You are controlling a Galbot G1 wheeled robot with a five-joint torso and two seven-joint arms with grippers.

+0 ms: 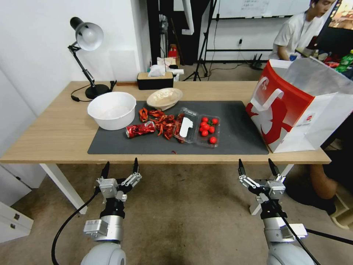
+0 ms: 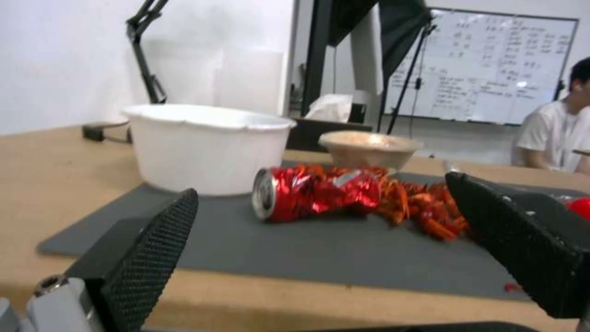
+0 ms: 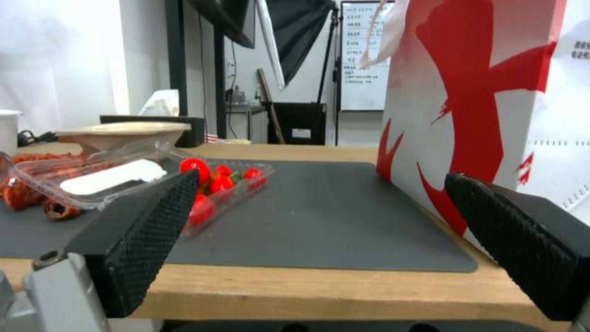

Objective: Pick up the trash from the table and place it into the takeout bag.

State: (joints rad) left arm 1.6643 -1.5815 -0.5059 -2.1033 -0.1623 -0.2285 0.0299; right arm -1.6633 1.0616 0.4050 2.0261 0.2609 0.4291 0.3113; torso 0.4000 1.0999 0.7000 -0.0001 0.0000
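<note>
Red shells [image 1: 163, 123] heaped mid-mat between white tub [image 1: 111, 109] and open clear box [image 1: 196, 129] of tomatoes. Crushed red can [image 1: 140, 129] on its side, dented, just before the tub. Left gripper [image 1: 120, 167] and right gripper [image 1: 257, 165] spread wide, below the table [image 1: 55, 136] edge, short of it. Bag [image 1: 294, 106] upright at far right.

The head camera is looking down and forward over the whole table [image 1: 55, 136]. Both wrist cameras are sitting low at its near edge, facing across the mat [image 2: 344, 249]: left near the can [image 2: 316, 192], right near the bag [image 3: 486, 92].
</note>
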